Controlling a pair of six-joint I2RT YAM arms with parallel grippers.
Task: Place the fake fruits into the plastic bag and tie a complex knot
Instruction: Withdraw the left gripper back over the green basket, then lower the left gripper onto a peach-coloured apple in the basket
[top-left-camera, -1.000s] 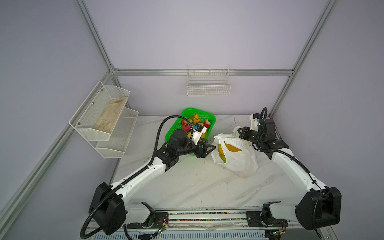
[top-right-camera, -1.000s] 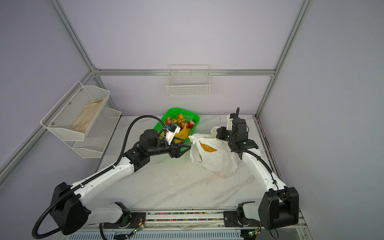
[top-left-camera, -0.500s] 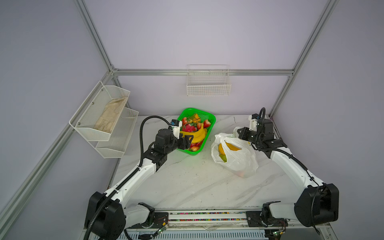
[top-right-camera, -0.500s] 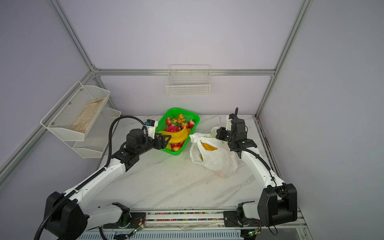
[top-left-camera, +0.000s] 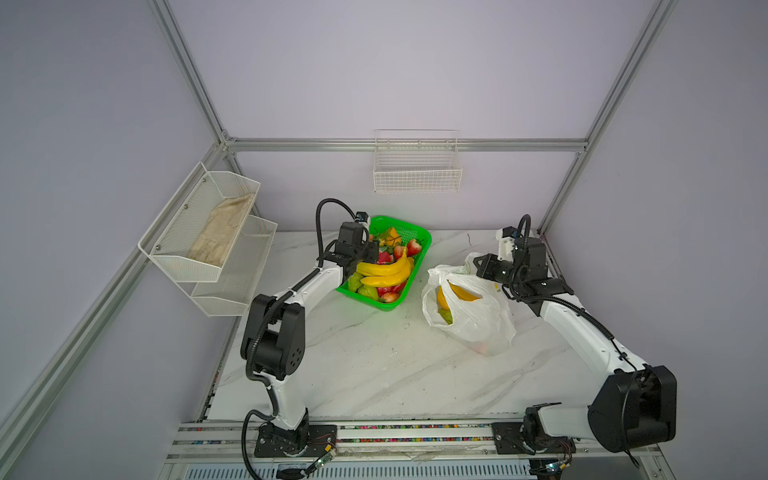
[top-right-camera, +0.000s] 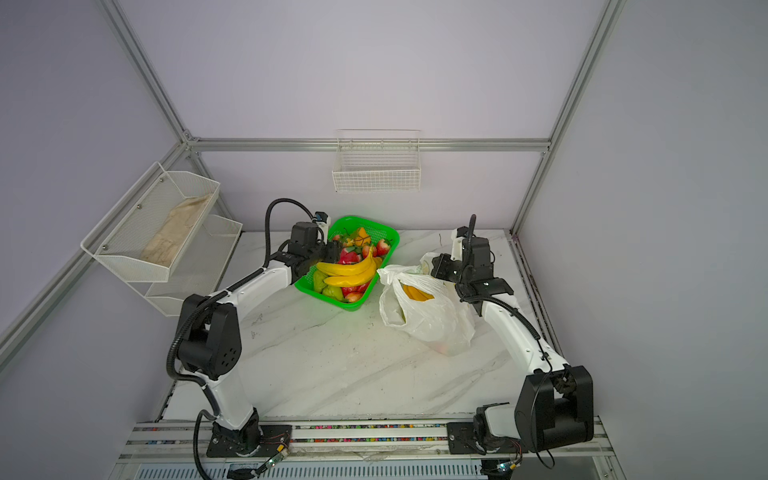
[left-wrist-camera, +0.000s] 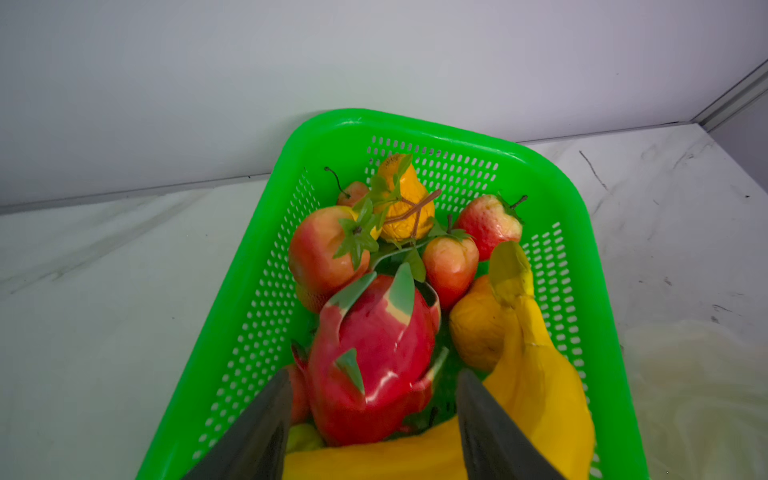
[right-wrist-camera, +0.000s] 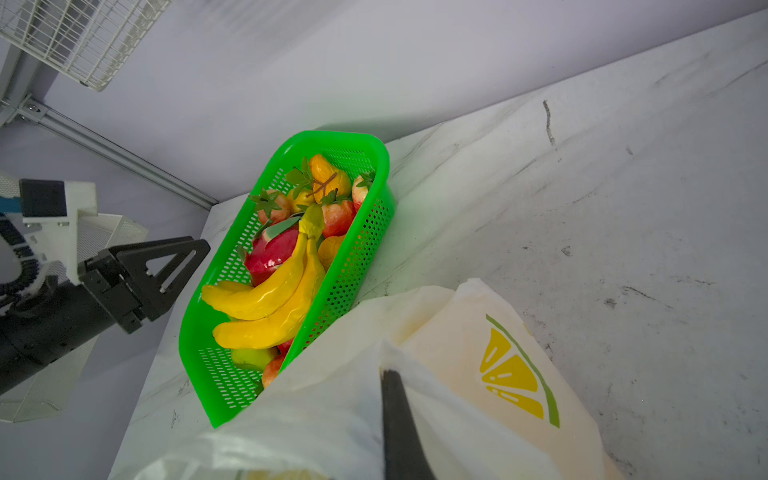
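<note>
Left wrist view: the left gripper (left-wrist-camera: 374, 376) hangs over the near end of the bright green perforated plastic basket (left-wrist-camera: 436, 129). Its two dark fingers (left-wrist-camera: 266, 424) stand well apart and clamp nothing. The glossy pink dragon fruit with green scales (left-wrist-camera: 374, 332) lies just ahead, framed between them. The yellow plastic banana bunch (left-wrist-camera: 536, 374) runs beneath and beside one finger; whether they touch cannot be told.

In both top views the basket stands on the white marbled desk (top-left-camera: 374, 374), with the thin translucent white plastic bag (top-left-camera: 478, 324) just beside it. The right gripper (top-left-camera: 482, 266) is closed together on the bag's upper edge at the far side of its open mouth. A yellow fruit (top-left-camera: 461, 293) shows inside.

Right wrist view: the bag's only visible marking is a printed yellow lemon slice with a green rim (right-wrist-camera: 515, 374).
</note>
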